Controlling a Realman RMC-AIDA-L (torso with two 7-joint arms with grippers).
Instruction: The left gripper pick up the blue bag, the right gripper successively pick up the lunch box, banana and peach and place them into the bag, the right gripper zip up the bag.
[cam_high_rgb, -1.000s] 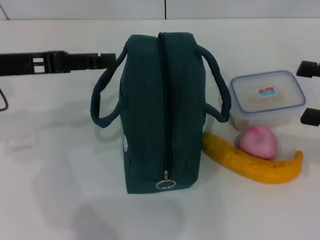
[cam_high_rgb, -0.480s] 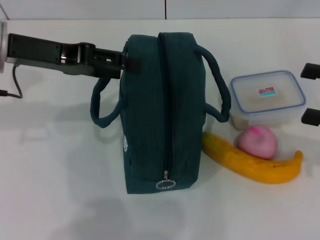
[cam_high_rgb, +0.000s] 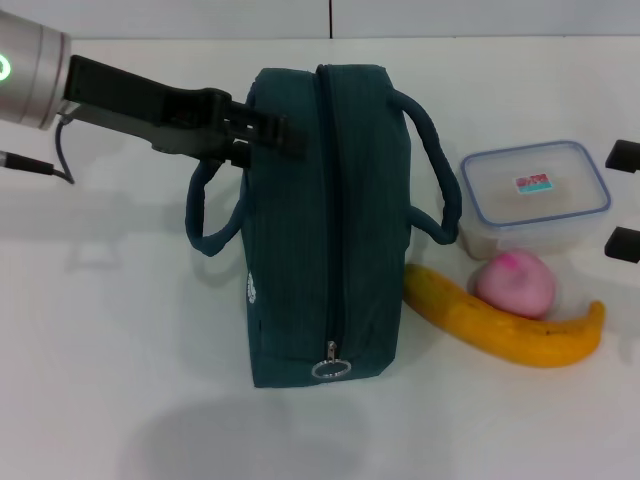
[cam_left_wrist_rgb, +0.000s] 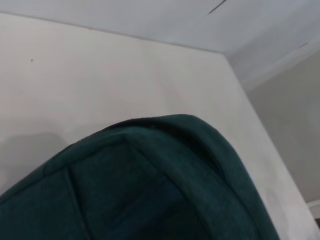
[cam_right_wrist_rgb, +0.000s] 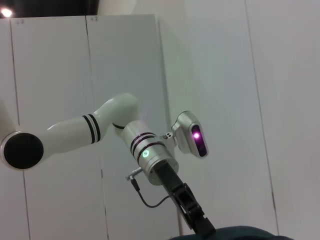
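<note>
Head view puts my left gripper (cam_high_rgb: 290, 140) over the far left flank of the dark teal fabric zip bag (cam_high_rgb: 325, 230), its black jaws lying right at the bag's upper edge beside the top zip seam. Those jaws are apart. The bag stands upright on the white table (cam_high_rgb: 120, 380), unzipped, with the metal ring zip pull (cam_high_rgb: 331, 368) at the near end, well away from the jaws. One looped carry handle (cam_high_rgb: 205, 215) hangs just under the jaws on the left side; the other handle (cam_high_rgb: 435, 170) sticks out on the opposite side.

Beyond that far handle sit the clear lidded plastic lunch box (cam_high_rgb: 535, 195), the pink peach (cam_high_rgb: 514, 283) just in front of it, and the yellow banana (cam_high_rgb: 505, 325) touching the peach and reaching up to the bag's base.

My right gripper (cam_high_rgb: 622, 200) sits at the table's right edge beside the lunch box, jaws apart, holding nothing.

Left wrist view shows the bag's rounded corner.
</note>
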